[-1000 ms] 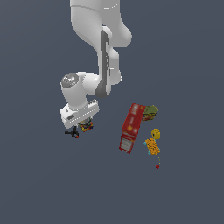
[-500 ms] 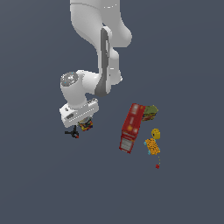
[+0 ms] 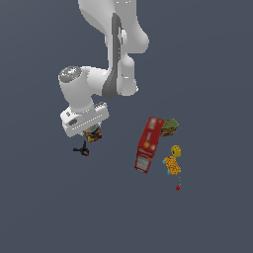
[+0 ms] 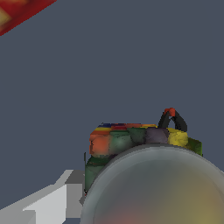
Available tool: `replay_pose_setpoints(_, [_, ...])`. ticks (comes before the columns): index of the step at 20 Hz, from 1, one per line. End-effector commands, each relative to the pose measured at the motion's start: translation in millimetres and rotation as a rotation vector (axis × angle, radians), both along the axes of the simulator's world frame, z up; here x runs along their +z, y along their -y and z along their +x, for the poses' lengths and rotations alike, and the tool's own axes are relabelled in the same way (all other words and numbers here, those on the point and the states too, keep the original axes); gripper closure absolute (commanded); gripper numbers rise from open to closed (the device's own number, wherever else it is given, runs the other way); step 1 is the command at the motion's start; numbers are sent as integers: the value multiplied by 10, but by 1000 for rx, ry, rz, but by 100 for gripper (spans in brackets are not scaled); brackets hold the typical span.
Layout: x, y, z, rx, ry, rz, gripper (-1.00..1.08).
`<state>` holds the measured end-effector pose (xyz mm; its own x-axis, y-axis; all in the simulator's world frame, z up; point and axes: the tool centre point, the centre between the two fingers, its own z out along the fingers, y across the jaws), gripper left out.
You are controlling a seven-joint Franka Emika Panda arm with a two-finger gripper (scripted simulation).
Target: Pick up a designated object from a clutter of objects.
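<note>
Everything but the multicoloured object held in the gripper rests on a flat, dark grey-blue floor with no edge in sight. On the exterior view's right lies a long red box — flat on its side, with a green-brown box touching its far end. Just beside the red box sit yellow-orange pieces, and a tiny red bit lies near them. Well apart, toward the exterior view's left, a tiny black clamp with a red tip lies alone.
</note>
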<state>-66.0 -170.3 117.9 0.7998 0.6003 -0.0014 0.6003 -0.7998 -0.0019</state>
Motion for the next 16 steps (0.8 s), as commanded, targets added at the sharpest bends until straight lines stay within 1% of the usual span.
replay_pose_setpoints(1, [219, 40, -3, 0, 4, -1, 108])
replay_pose_setpoints(16, [1693, 312, -75, 1, 4, 2, 108])
